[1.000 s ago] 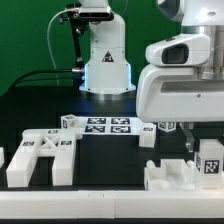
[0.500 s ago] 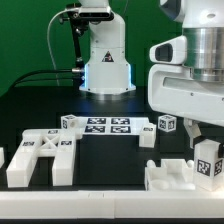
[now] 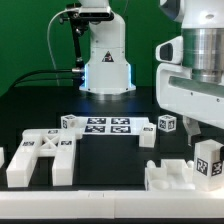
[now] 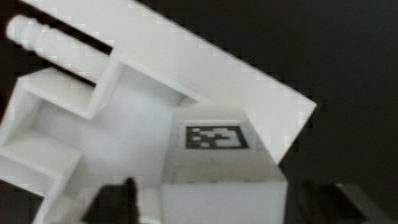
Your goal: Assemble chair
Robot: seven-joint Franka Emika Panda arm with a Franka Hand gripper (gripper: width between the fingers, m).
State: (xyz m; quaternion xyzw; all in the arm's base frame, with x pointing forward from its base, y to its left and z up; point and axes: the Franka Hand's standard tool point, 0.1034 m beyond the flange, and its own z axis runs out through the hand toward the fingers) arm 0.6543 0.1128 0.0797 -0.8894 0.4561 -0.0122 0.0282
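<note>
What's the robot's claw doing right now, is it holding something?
Gripper: open above the white plastic chair part with a black-and-white square tag, holding nothing.

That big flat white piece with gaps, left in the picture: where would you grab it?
Probably by one of its straight bars, coming from above: the white frame lies flat, and the gaps beside a bar leave room for both fingers. The gripper is empty now, open above a tagged white block.
</note>
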